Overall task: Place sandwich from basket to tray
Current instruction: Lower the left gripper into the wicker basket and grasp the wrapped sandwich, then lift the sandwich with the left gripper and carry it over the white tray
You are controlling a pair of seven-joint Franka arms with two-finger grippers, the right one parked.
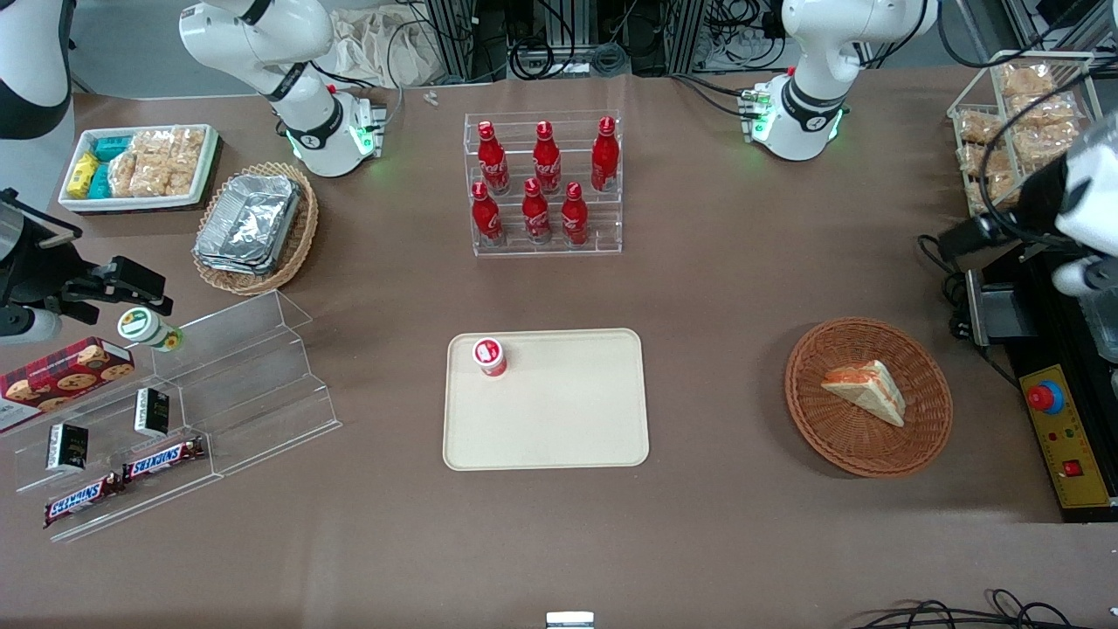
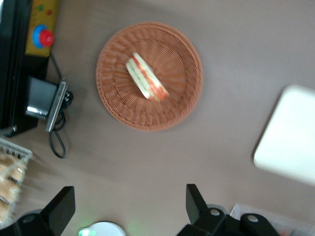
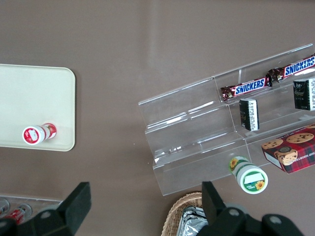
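task not yet begun: sandwich (image 1: 867, 390) lies in basket (image 1: 808, 411), tray (image 1: 568, 419) awaits it, gripper (image 2: 129, 206) wide open, empty, hovering above.

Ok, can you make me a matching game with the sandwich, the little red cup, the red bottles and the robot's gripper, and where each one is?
Things:
1. sandwich
2. small red cup
3. red bottles
4. gripper

Places:
A. standing on the cream tray
B. lined up in the clear stepped rack
C. up in the air above the table, fingers open
D. lying in the reddish-brown basket

Pairs: 1-D, 2-A, 3-B, 4-C
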